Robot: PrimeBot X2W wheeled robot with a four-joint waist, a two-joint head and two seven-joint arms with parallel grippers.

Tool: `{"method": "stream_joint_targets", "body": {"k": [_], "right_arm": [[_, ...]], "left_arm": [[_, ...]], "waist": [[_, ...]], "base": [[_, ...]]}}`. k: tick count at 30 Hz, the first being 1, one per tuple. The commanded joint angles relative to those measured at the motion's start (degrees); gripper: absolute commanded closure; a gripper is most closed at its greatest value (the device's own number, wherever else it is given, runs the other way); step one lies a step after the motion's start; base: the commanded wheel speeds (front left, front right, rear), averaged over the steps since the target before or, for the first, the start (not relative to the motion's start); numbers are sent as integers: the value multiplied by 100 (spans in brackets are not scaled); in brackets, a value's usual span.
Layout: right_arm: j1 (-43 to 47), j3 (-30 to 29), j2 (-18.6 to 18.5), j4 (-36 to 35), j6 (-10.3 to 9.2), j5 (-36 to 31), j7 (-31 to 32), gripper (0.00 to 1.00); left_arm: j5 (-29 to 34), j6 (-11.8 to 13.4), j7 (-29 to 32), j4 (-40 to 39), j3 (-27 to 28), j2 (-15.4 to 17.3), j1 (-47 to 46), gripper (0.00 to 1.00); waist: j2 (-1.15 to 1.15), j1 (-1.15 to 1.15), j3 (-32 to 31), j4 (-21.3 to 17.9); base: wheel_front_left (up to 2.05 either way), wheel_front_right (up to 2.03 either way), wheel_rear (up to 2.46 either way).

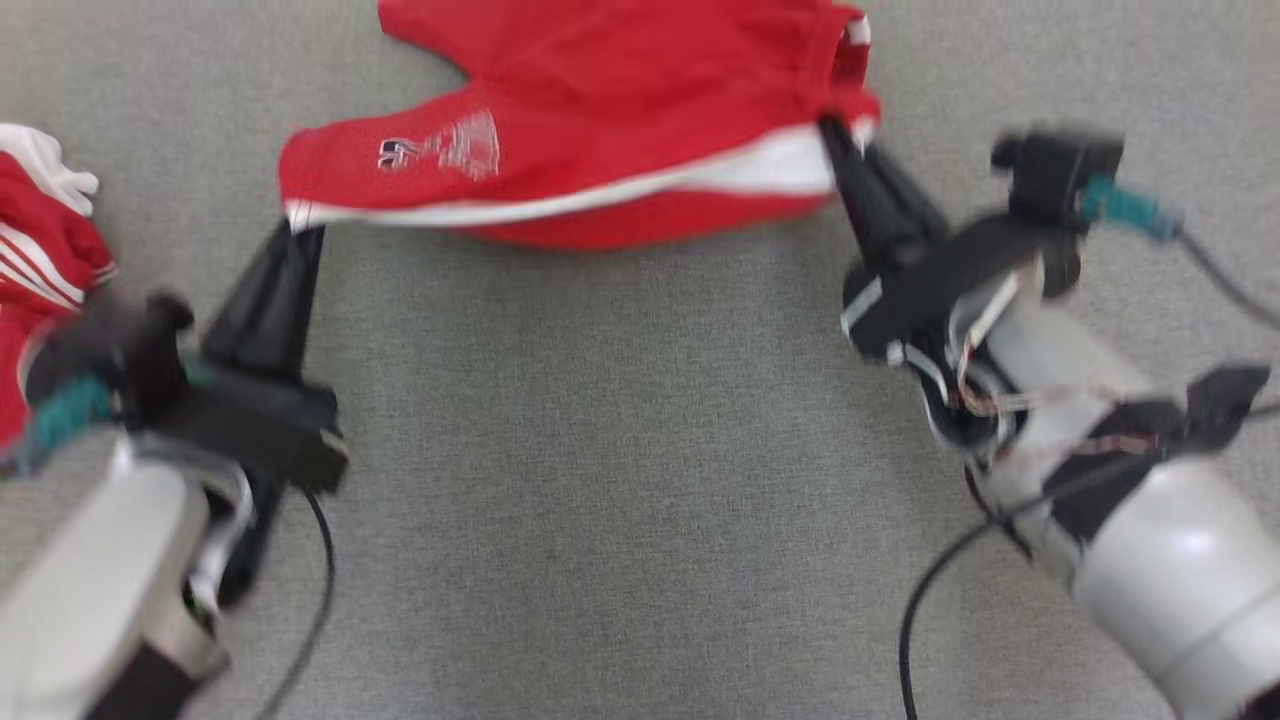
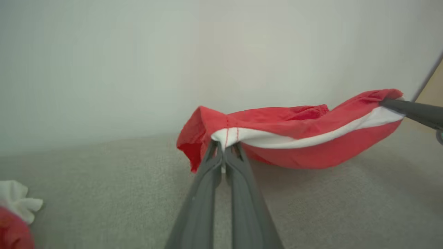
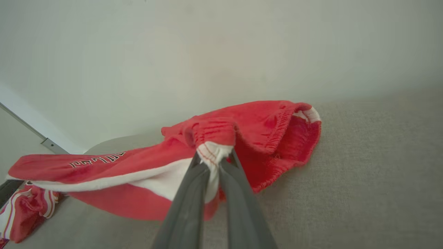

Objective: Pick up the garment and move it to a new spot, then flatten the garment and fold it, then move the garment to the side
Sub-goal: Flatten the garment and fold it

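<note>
while its far part lies on the grey woven surface (image 1: 620, 450), the red fabric shorts with a white side stripe and a white printed crest (image 1: 600, 110) stretch across the top middle of the head view, their near edge raised and taut between the two claws; the white stripe runs along that taut edge, and red cloth sags below it towards the surface; the elastic waistband end is on the robot's right, gaping open in the right wrist view, and the leg end with the crest on its left; the left gripper (image 1: 303, 232) has its two long dark fingers pressed together on the white hem corner of the leg end, a bit of white cloth showing between the tips in the left wrist view; the right gripper (image 1: 832, 135) is likewise clamped on the white stripe at the waistband corner, bunched cloth caught between its tips; black cables (image 1: 930, 590) trail by the arms; a second crumpled red garment with thin white stripes (image 1: 45, 260) lies on the surface at the far left, just beside the left arm and apart from the shorts; a plain pale wall (image 2: 173, 52) stands behind the surface in both wrist views
</note>
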Motion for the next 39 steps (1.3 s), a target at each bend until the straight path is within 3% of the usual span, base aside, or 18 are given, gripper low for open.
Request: {"method": "stream_joint_targets", "body": {"k": [1, 6, 16, 32, 39], "right_arm": [[131, -16, -50, -52, -6, 11, -38, 100], [1058, -136, -188, -458, -6, -99, -40, 100], [2650, -610, -518, -1161, -6, -534, -32, 100], [4557, -488, -1146, -2391, -6, -249, 280, 100], [4776, -640, -1129, -2600, -6, -327, 411, 100]], "left_arm": [[-50, 36, -31, -85, 71, -18, 154, 100], [49, 211, -29, -583, 219, -257, 1301, 100], [625, 133, -30, -498, 493, -768, 2844, 100], [1338, 85, -30, -521, 1197, -1221, 4404, 100], [1389, -67, -30, -492, 1482, -1266, 4488, 100]], "waist": [[1, 1, -105, 12], [1, 1, -355, 36], [1, 1, -826, 104], [1, 1, -1480, 213], [1, 1, -1448, 217]], "base": [[0, 0, 0], [0, 0, 0], [0, 0, 0], [0, 0, 0], [0, 0, 0]]}}
